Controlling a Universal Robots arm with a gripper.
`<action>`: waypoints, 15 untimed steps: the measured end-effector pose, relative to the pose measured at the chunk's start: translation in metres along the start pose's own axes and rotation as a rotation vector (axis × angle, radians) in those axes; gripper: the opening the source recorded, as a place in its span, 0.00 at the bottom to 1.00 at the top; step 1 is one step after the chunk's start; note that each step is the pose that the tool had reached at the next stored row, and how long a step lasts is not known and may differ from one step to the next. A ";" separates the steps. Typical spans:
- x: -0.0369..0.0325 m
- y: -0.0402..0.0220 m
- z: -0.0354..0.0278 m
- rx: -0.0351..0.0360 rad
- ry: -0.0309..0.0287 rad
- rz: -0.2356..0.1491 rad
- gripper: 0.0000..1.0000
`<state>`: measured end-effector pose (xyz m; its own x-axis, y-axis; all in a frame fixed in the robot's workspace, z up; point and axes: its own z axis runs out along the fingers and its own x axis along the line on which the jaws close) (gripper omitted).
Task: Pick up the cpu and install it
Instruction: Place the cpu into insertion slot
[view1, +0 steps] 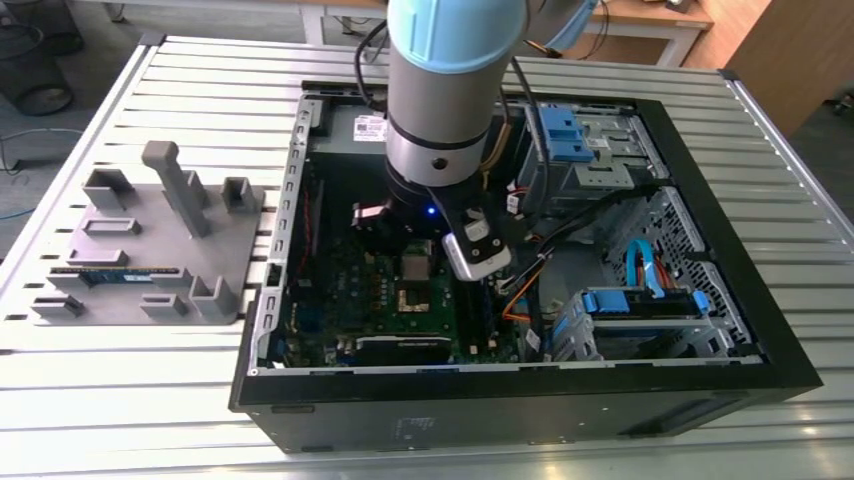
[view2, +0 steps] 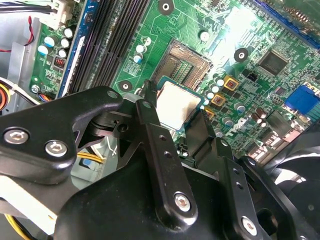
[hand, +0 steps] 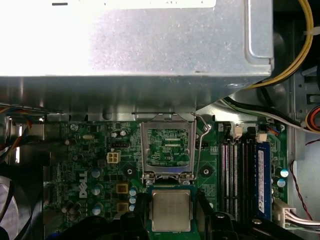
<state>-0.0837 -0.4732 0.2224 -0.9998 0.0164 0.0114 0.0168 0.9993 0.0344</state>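
End effector (view2: 176, 107) low inside the computer case (view1: 534, 405), above the motherboard (view2: 195, 20).
Bare socket (view2: 185, 62) just ahead, lined up square; pinched between the fingers (view2: 152, 130) by opposite edges, the cpu (view2: 177, 102), flat, metal top up, seemingly not yet seated.

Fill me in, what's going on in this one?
The arm is reaching into an open computer case. Its gripper is shut on the cpu, holding it above the motherboard close to the empty socket, whose frame is flipped open. The cpu is not seated yet.
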 end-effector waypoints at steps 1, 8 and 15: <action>0.0002 0.0000 0.0005 -0.0001 0.0000 0.000 0.47; 0.0013 -0.0003 0.0047 0.0010 0.0001 0.000 0.47; 0.0013 -0.0037 0.0080 0.0009 0.0000 0.000 0.47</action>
<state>-0.0851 -0.4766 0.2143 -0.9998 0.0164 0.0114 0.0168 0.9993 0.0335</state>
